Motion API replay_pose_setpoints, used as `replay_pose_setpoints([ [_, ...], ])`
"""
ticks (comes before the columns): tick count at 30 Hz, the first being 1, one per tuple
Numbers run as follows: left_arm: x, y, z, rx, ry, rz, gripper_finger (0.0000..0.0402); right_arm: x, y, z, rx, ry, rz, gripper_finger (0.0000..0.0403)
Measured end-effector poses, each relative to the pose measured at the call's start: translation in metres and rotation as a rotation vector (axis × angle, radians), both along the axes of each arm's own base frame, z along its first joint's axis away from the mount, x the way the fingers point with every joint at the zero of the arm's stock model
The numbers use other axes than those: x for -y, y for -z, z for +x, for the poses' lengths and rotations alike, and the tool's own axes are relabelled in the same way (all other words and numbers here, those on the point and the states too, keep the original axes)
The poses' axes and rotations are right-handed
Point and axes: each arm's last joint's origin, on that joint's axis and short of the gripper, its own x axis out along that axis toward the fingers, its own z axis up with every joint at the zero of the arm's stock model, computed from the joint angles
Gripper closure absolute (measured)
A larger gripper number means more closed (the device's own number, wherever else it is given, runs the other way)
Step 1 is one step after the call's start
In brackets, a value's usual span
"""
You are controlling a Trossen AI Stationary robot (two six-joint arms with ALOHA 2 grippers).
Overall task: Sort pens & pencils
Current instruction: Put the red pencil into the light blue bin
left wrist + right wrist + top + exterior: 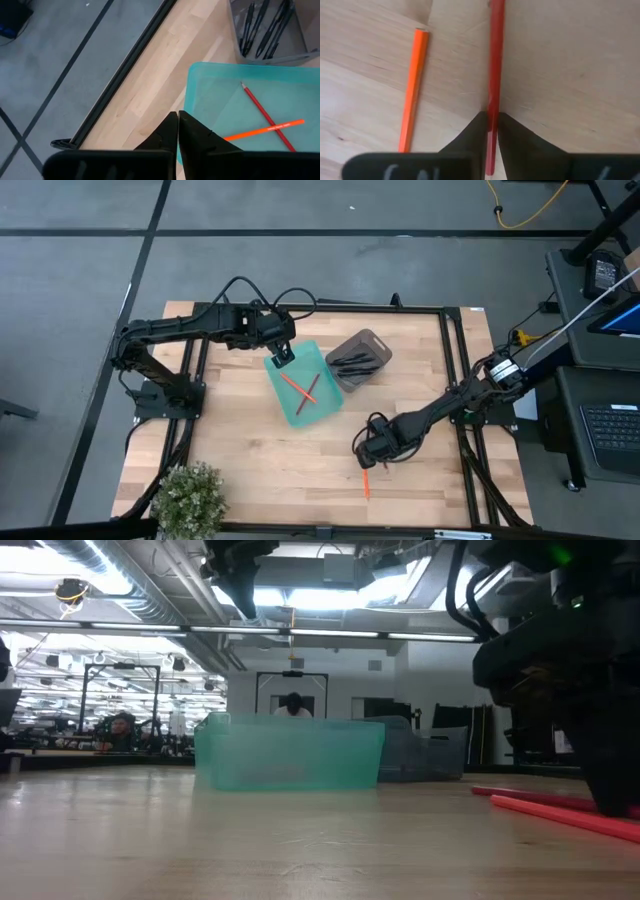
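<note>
Pencils, thin stiff red (495,60) and orange (412,90) wooden sticks on the table (260,470) near its front right, look light and roll-prone; the right gripper's (489,122) fingers pinch the red one mid-shaft, while the left gripper's (178,125) fingers, pressed together, hover at the teal plastic bin (322,370).

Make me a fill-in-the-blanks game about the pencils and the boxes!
1. The teal bin holds ____ pencils, lying crossed.
2. The black pens lie in the ____ bin.
3. The right gripper is shut on a ____ pencil.
4. Beside the red pencil, an ____ pencil lies on the table.

Missing words: two; grey; red; orange
</note>
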Motion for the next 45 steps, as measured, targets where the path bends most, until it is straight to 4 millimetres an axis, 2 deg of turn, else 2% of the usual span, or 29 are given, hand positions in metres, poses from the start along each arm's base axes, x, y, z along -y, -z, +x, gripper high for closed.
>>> replay_pose_setpoints([
  [7, 0.0, 0.0, 0.0, 0.0, 0.0, 0.0, 0.04, -0.001, -0.002, 0.001, 0.007, -0.004, -0.019, 0.0371],
  [22, 0.0, 0.0, 0.0, -0.002, 0.001, 0.0, 0.0364, -0.002, -0.01, 0.009, 0.001, -0.024, -0.074, 0.0374],
  [29, 0.0, 0.001, -0.003, -0.031, -0.002, 0.001, 0.0356, -0.002, -0.022, 0.018, 0.012, -0.043, -0.139, 0.0375],
  [45, -0.001, 0.003, -0.012, -0.142, -0.046, 0.086, 0.0387, -0.011, -0.052, 0.033, 0.038, -0.069, -0.099, 0.0375],
])
